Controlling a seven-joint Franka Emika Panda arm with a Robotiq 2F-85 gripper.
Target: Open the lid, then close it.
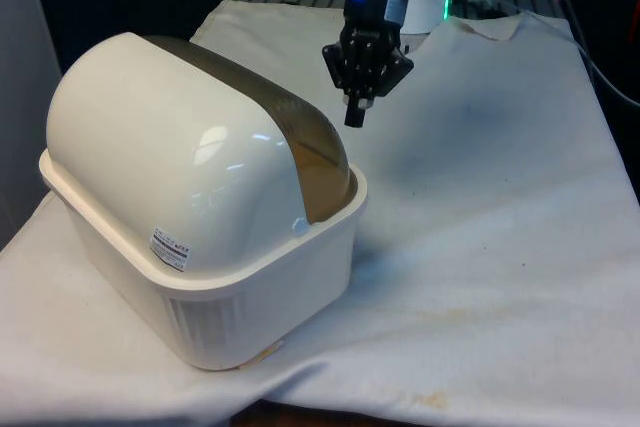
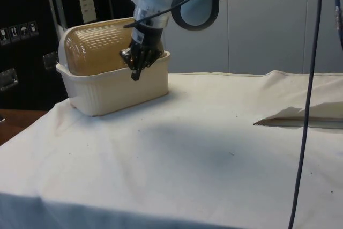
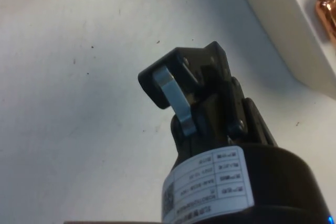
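Note:
A cream bread box [image 1: 250, 287] stands on the table at the front view's left. Its ribbed amber roll lid [image 2: 99, 52] is down to the rim in the side view and curves over the top [image 1: 300, 132] in the front view. My black gripper [image 1: 355, 119] hangs just beyond the box's lidded side, a little above the cloth, fingers pointing down. In the side view the gripper [image 2: 136, 74] hangs in front of the box's rim [image 2: 161, 57]. Its fingers look pressed together with nothing between them. In the wrist view the gripper [image 3: 160, 80] is over bare cloth, with the box wall [image 3: 286, 30] beside it.
White cloth [image 1: 480, 207] covers the table to the front view's right of the box. A fold in the cloth [image 2: 300, 119] lies at the side view's right. A dark cable [image 2: 308, 105] hangs down near that side.

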